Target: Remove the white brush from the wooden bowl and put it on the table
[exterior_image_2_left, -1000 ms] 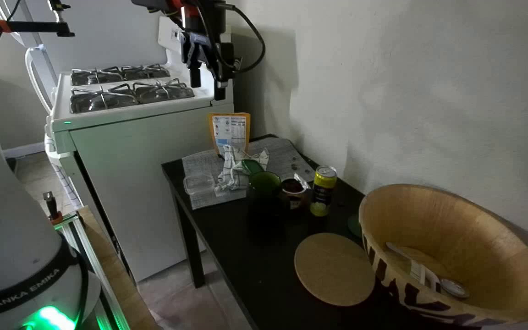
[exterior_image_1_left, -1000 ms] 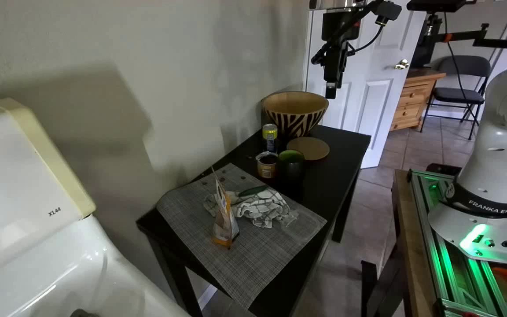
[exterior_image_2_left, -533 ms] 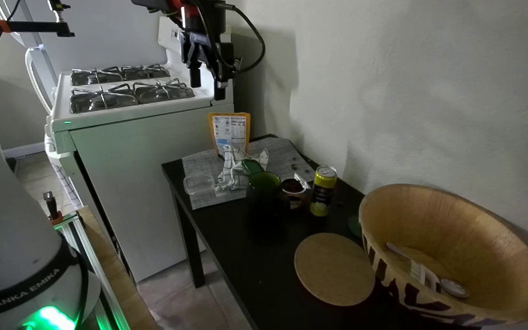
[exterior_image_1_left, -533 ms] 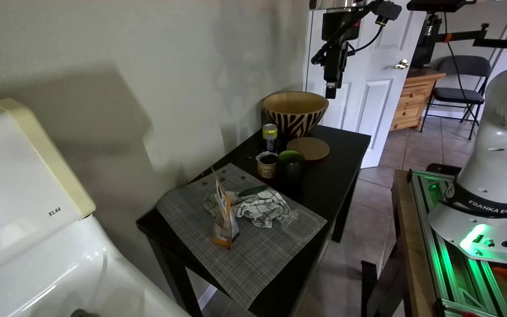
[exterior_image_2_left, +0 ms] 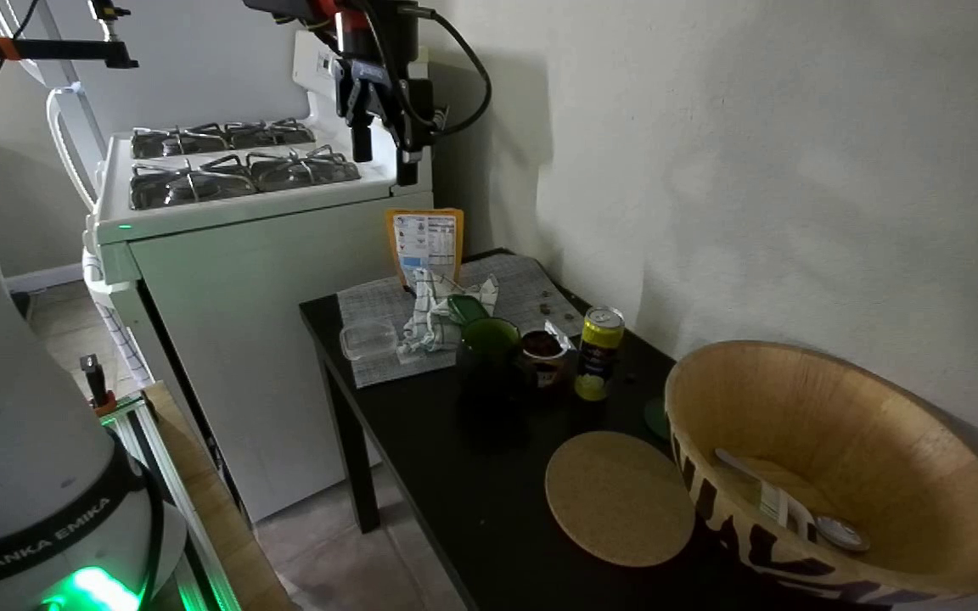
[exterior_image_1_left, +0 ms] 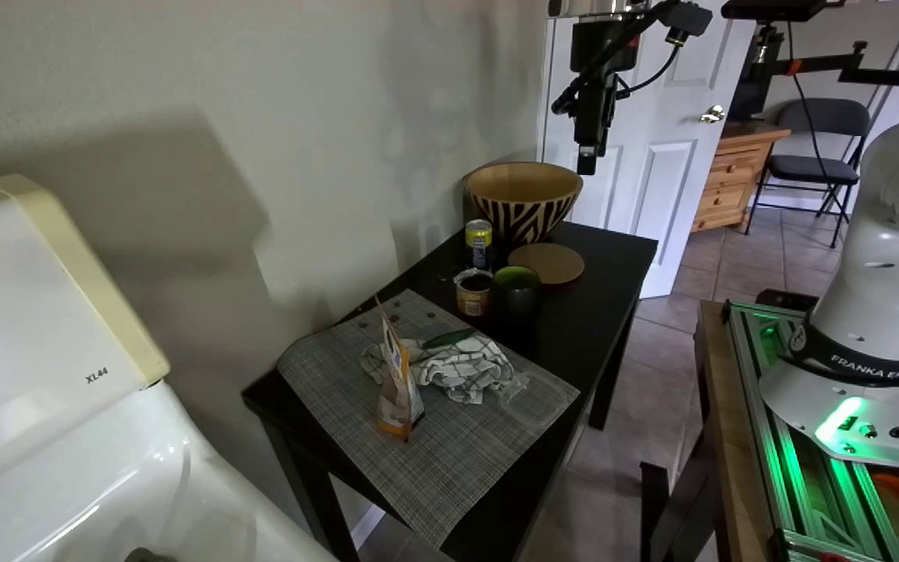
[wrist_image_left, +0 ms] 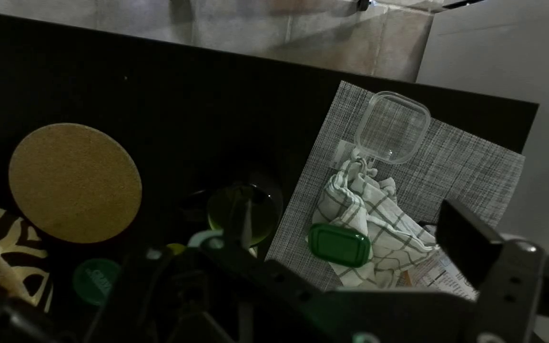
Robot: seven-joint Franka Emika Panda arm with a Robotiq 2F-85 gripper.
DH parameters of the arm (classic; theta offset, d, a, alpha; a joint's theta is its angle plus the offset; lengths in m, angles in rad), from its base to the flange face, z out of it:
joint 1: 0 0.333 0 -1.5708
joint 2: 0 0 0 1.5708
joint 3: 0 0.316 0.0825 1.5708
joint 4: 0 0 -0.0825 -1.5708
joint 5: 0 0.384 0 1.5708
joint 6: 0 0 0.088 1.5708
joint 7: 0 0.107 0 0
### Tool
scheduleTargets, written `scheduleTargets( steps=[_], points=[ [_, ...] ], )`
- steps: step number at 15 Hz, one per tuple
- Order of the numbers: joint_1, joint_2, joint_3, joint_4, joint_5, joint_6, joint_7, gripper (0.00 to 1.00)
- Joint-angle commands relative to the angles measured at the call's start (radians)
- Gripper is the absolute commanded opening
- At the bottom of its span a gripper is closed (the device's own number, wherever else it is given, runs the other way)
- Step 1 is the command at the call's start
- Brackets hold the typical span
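Hanging well above the black table (exterior_image_2_left: 489, 492), the gripper (exterior_image_2_left: 385, 159) has its two fingers spread wide, with only air between them. From where I stand, the white brush (exterior_image_2_left: 771, 499) lies inside the wooden bowl (exterior_image_2_left: 837, 407) at one end, its thin handle toward the yellow can (exterior_image_2_left: 599, 352). Just beside the bowl a flat tan disc (exterior_image_2_left: 621, 501) rests on the table, the can and a dark cup (exterior_image_2_left: 489, 361) stand a little farther along, and past those a crumpled checked cloth (wrist_image_left: 384, 214) sits on the grey woven placemat (wrist_image_left: 465, 152).
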Motion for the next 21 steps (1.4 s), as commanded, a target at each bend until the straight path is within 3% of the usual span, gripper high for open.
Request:
scheduleTargets(
  steps=[1, 9, 14, 21],
  points=[
    [0.001, 0.000, -0.001, 0.002, -0.001, -0.002, 0.000, 1.00],
    [0.001, 0.000, -0.001, 0.002, -0.001, -0.002, 0.000, 1.00],
    [-0.091, 0.087, 0.011, 0.027, -0.022, 0.043, 0.225, 1.00],
    [-0.194, 0.289, 0.030, 0.038, -0.097, 0.239, 0.549, 1.00]
  ],
)
